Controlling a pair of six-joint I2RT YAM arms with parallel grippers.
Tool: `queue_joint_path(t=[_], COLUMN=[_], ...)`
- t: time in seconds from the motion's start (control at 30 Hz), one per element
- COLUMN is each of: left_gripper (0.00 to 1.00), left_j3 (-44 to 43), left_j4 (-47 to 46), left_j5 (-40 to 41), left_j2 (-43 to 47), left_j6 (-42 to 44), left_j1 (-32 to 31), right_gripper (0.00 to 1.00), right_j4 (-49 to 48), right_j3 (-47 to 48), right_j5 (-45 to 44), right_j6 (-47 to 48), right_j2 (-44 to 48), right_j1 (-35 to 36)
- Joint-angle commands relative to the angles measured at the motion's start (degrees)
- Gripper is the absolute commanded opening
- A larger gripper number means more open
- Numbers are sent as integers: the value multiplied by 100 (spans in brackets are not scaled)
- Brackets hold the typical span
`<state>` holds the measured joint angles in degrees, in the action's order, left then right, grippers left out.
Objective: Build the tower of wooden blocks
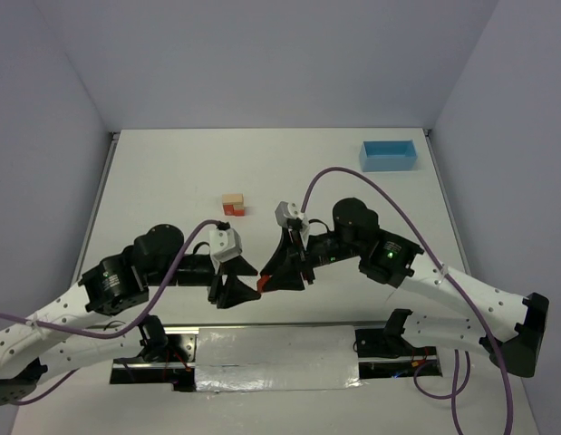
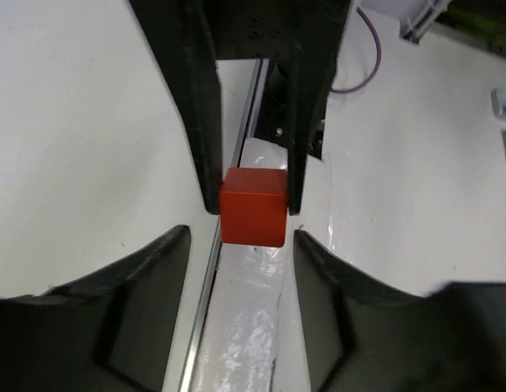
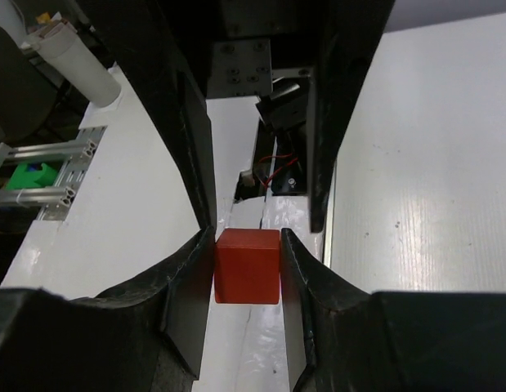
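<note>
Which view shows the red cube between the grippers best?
The right wrist view: the red cube sits close, with the right gripper touching both sides. The left wrist view shows it nearly as well; the top view shows only a speck.

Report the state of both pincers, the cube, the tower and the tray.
left pincer: open, fingers clear of the red cube
right pincer: shut on the red cube
red cube: held between the right fingers
wood block tower: short, standing, untouched
blue tray: open side up

White table bears block tower, blue tray.
</note>
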<state>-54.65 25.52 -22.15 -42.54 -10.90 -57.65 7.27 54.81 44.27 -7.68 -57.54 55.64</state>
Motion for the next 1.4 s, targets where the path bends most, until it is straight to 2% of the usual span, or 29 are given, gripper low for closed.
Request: queue_joint_path(t=[0.0,0.03,0.07,0.1,0.23,0.33,0.37,0.4,0.5,0.6,0.63,0.73,0.93,1.07,1.17,1.23,1.27,1.33,1.37], left_gripper=[68,87,98,100,100,99,99,99,99,99,100,99,99,100,100,100,98,99,100], left_j3=[-63,-54,-54,-80,-344,-581,-660,-687,-617,-327,-257,138,455,482,473,482,517,639,658], left_j4=[-188,-170,-153,-118,767,1244,1454,1569,1877,1887,1895,1790,1544,1412,1395,1212,1071,641,543], left_j5=[474,597,763,878,2028,3450,4516,5057,6699,7162,7198,7199,6777,6452,6233,5847,5175,4373,3568], left_j2=[246,273,325,352,448,720,930,1037,1423,1723,1828,2047,2057,1838,1636,1635,1679,1916,1995], left_j6=[-132,-150,-184,-220,-439,-790,-1087,-1299,-1994,-2074,-2109,-2153,-1882,-1723,-1679,-1469,-1320,-933,-836], left_j1=[-1,-1,-1,-1,-1,-1,-1,-1,-1,-1,-1,-1,-1,-1,-1,-1,-1,-1,-1], right_gripper=[0,0,0,0,0,0,0,0,0,0,0,0,0,0,0,0,0,0,0], right_j4=[-111,-155,-199,-269,-393,-647,-709,-1144,-1596,-1535,-1518,-1474,-1816,-1755,-1930,-2219,-2308,-2387,-2640], right_j3=[-93,-93,-119,-119,-146,-163,-198,-207,81,924,1396,2180,2735,3264,3256,2837,2729,2247,2010], right_j5=[222,222,214,222,-40,-295,-348,-358,-270,72,142,310,275,749,934,882,881,943,1178], right_j6=[267,354,381,442,733,1295,1487,1576,1866,1990,1946,1849,2244,2228,2043,1833,1484,1052,554], right_j2=[50,41,32,15,-64,-371,-503,-652,-1547,-2786,-3416,-4411,-5073,-5706,-5672,-5261,-5085,-4356,-4049], right_j1=[61,53,53,44,18,-140,-193,-263,-492,-860,-1062,-1344,-1468,-1757,-1793,-1767,-1776,-1828,-1854])
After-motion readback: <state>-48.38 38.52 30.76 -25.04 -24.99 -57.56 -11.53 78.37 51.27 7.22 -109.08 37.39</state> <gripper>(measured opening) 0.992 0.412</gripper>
